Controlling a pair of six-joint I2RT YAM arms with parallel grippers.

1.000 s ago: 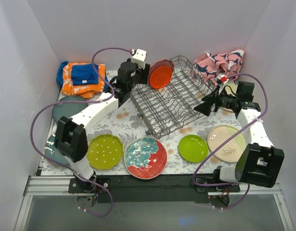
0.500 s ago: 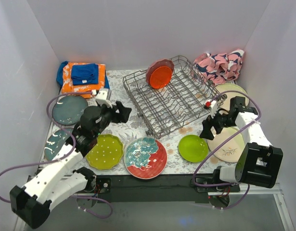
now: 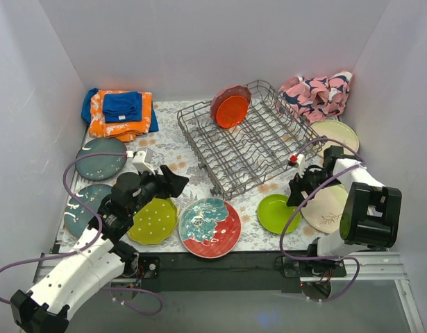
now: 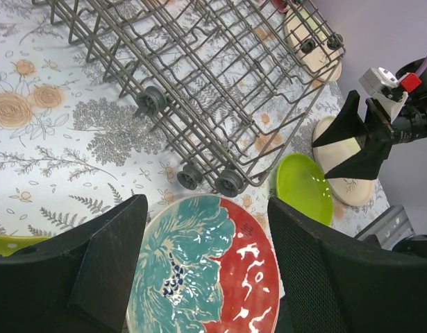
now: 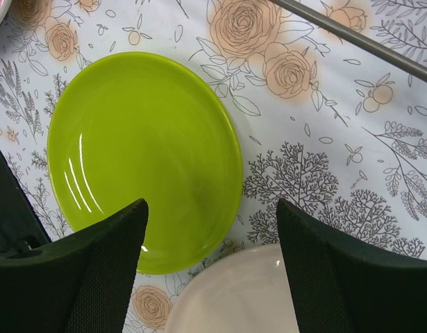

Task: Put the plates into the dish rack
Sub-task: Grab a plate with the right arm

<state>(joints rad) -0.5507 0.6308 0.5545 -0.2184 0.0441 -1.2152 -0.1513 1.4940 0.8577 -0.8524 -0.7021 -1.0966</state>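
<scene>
Both my pincers are released, nothing held. My right pincer (image 5: 210, 236) hangs over the lime plate (image 5: 144, 159), which lies flat near the rack (image 3: 248, 149). My left pincer (image 4: 203, 236) is over the red-teal plate (image 3: 210, 227). Plan: catch the rim low, pinch firmly, tip the plate upright, slot it between tines like the orange plate (image 3: 232, 107).

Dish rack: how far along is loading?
Done: one orange plate and one dark red plate stand in the dish rack. In hand: nothing; left fingers open over the floral plate, right fingers open over the lime plate. Remaining: those two plus the yellow-green dotted, slate-blue, teal, twig-marked cream and far-right cream plates, all on the table.
</scene>
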